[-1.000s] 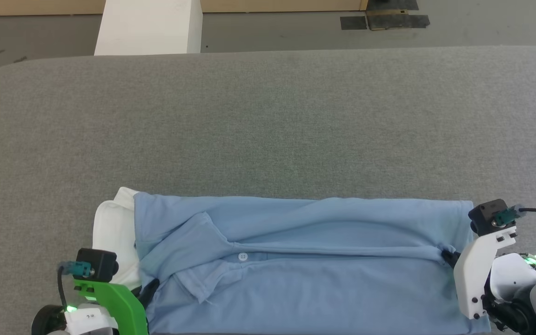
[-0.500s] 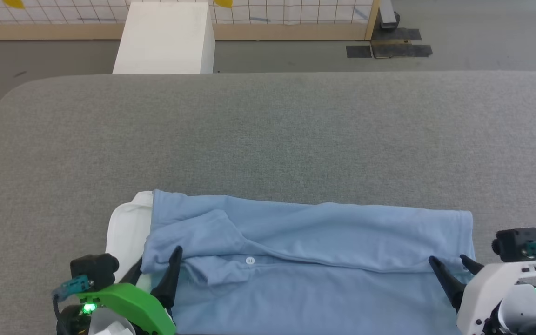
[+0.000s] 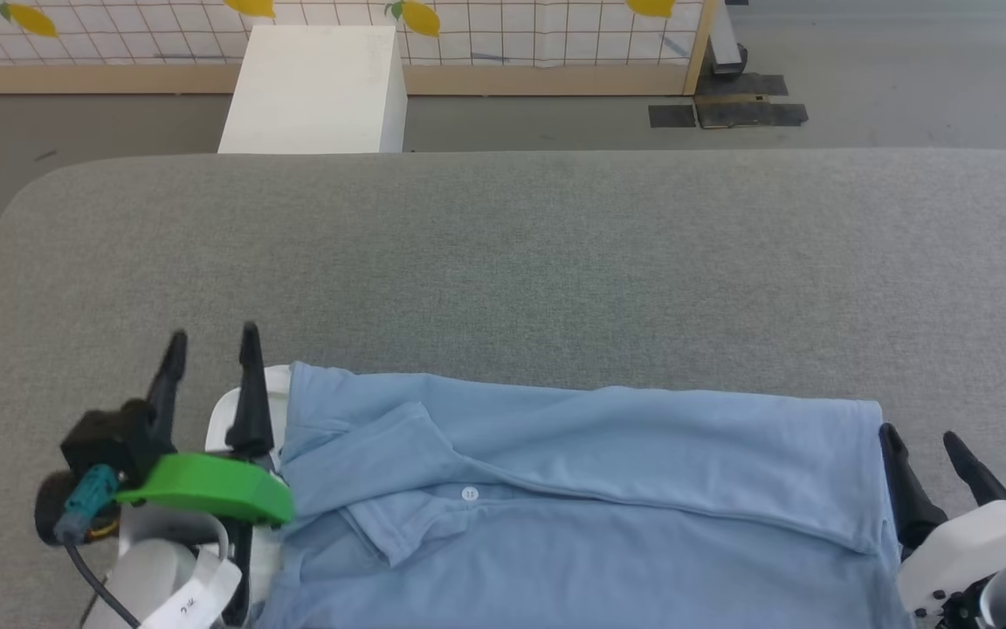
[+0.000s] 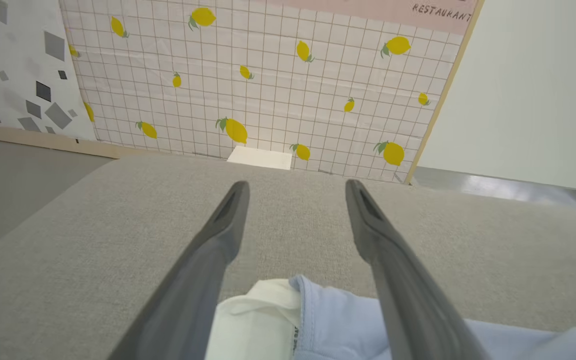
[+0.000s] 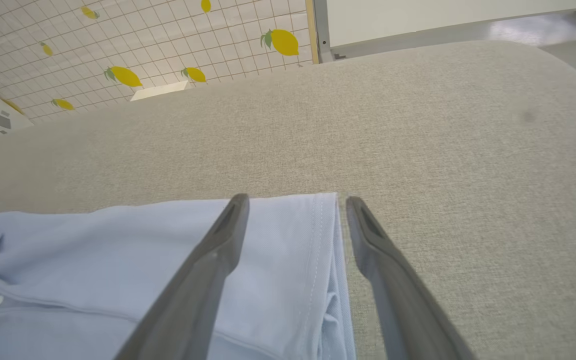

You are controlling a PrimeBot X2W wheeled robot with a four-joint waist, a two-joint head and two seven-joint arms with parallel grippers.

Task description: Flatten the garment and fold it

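Left gripper (image 3: 212, 336): jaws spread wide, empty, poised at the collar end of the shirt.
Right gripper (image 3: 918, 434): jaws likewise spread and empty. In the wrist view one finger stands over the hem and the other over bare table.
Shirt (image 3: 599, 489): light blue, lying along the near edge of the table, collar to the robot's left and hem to its right. The far half is laid over towards the button (image 3: 469, 494), leaving a long slanted crease.
Collar lining (image 4: 253, 320): white, showing past the blue cloth between the left gripper's fingers.
Step in hand (judged): a lengthwise fold appears laid, and fresh holds are due for the next fold.
Doing it well (judged): pinch every layer at both ends level with each other. Lift evenly, since soft knit sags and slides, and smooth the crease first.
Table (image 3: 512, 262): grey woven cover, rounded far-left corner, broad bare area beyond the shirt.
Box (image 3: 315, 87): white, standing on the floor just behind the table.
Wall panel (image 4: 268, 75): white grid printed with lemons, on a wooden base.
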